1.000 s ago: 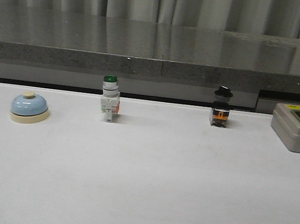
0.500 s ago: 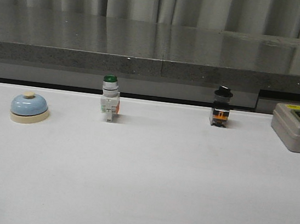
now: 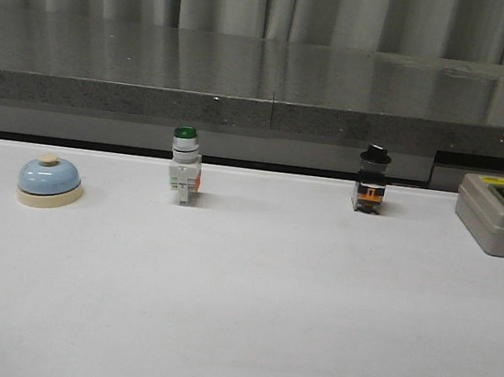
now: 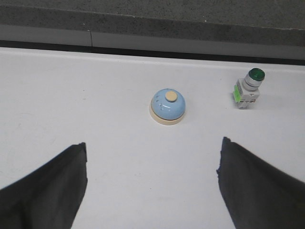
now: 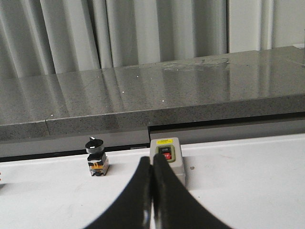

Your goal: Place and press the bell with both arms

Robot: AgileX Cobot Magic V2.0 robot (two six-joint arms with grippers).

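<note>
The bell (image 3: pixel 49 181), a light-blue dome on a cream base with a cream button, sits at the far left of the white table. In the left wrist view the bell (image 4: pixel 167 106) lies ahead of my left gripper (image 4: pixel 152 148), which is open wide with nothing between its fingers and stays apart from the bell. My right gripper (image 5: pixel 152 162) is shut on nothing, its two black fingers pressed together in front of a grey switch box. Neither arm shows in the front view.
A green-capped white push-button switch (image 3: pixel 183 165) stands right of the bell. A black-capped switch (image 3: pixel 371 180) stands further right, and the grey switch box (image 3: pixel 500 216) sits at the far right. A dark stone ledge (image 3: pixel 265 88) runs along the table's back edge.
</note>
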